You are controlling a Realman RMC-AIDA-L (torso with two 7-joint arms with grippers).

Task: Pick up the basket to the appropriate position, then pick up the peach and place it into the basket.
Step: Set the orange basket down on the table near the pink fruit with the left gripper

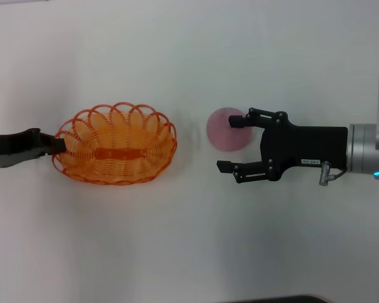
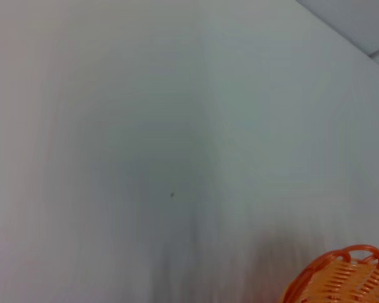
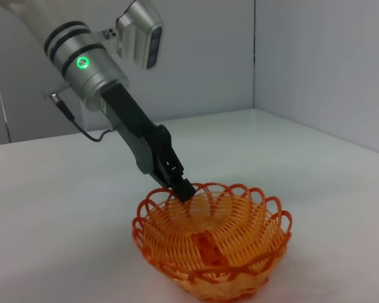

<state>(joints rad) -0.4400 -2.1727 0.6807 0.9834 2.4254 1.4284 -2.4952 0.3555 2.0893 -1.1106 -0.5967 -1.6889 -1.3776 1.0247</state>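
The orange wire basket (image 1: 115, 144) sits on the white table, left of centre. My left gripper (image 1: 55, 144) reaches in from the left and is shut on the basket's left rim. The right wrist view shows the left gripper (image 3: 182, 188) pinching the scalloped rim of the basket (image 3: 215, 240). An edge of the basket (image 2: 347, 278) shows in the left wrist view. The pink peach (image 1: 227, 131) lies to the right of the basket. My right gripper (image 1: 230, 143) is open beside the peach, one fingertip (image 1: 236, 119) overlapping the peach's upper edge, the other (image 1: 224, 166) below it.
The white table (image 1: 177, 252) spreads around both objects. A gap of bare table separates basket and peach. Grey walls (image 3: 316, 57) stand behind the table in the right wrist view.
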